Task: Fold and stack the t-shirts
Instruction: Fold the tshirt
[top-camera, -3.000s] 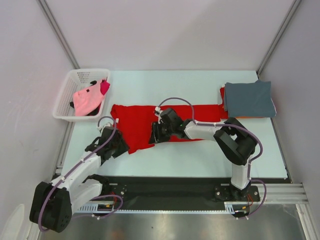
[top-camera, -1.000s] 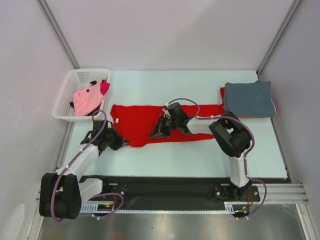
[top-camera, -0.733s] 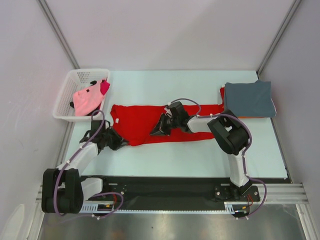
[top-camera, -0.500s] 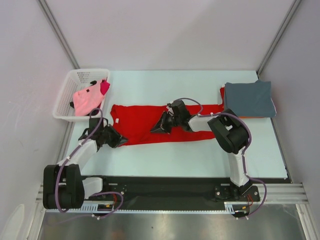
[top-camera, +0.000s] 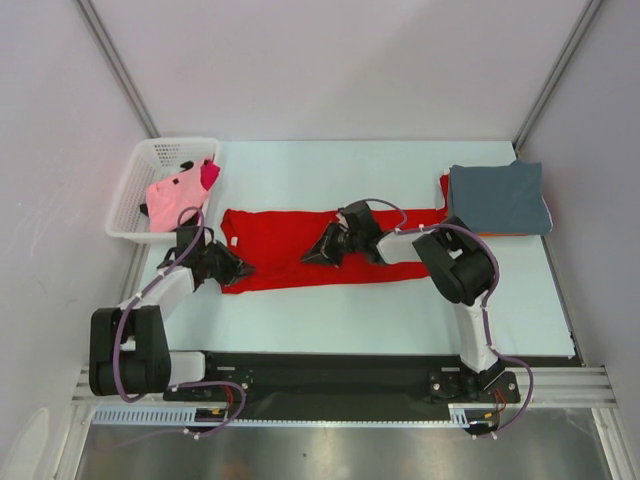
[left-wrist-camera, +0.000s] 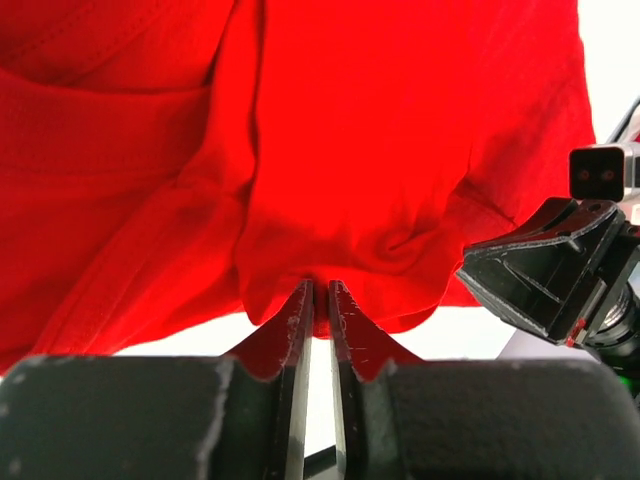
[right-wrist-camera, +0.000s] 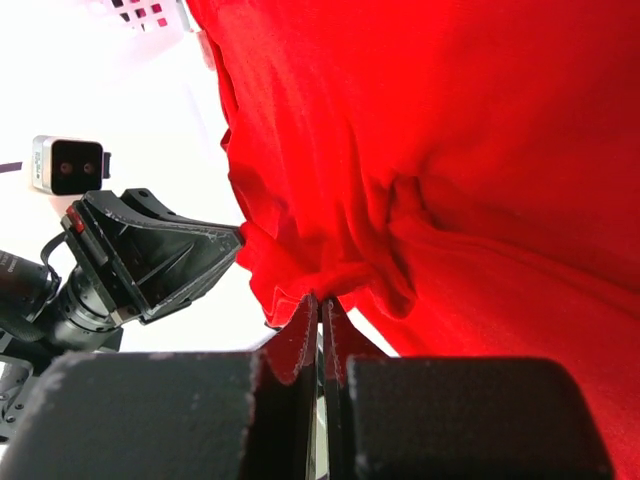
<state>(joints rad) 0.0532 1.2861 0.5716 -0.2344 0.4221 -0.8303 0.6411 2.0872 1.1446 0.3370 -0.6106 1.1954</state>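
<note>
A plain bright red t-shirt (top-camera: 285, 250) lies spread as a long band across the middle of the table. My left gripper (top-camera: 232, 270) is shut on its near-left edge; the wrist view shows the red cloth (left-wrist-camera: 350, 180) pinched between the fingertips. My right gripper (top-camera: 312, 257) is shut on a fold of the same shirt (right-wrist-camera: 420, 180) near its middle, facing the left gripper. A folded grey-blue t-shirt (top-camera: 497, 198) lies on top of a red and orange stack at the back right. Pink and magenta shirts (top-camera: 180, 195) lie in the basket.
A white lattice basket (top-camera: 160, 160) stands at the back left of the table. The table's near edge borders a black rail (top-camera: 330, 375) with the arm bases. Grey walls enclose the sides and back.
Both grippers have closed on the shirt and moved a little away from me. The left gripper moved back, the right gripper moved back; the red band is now narrower.
</note>
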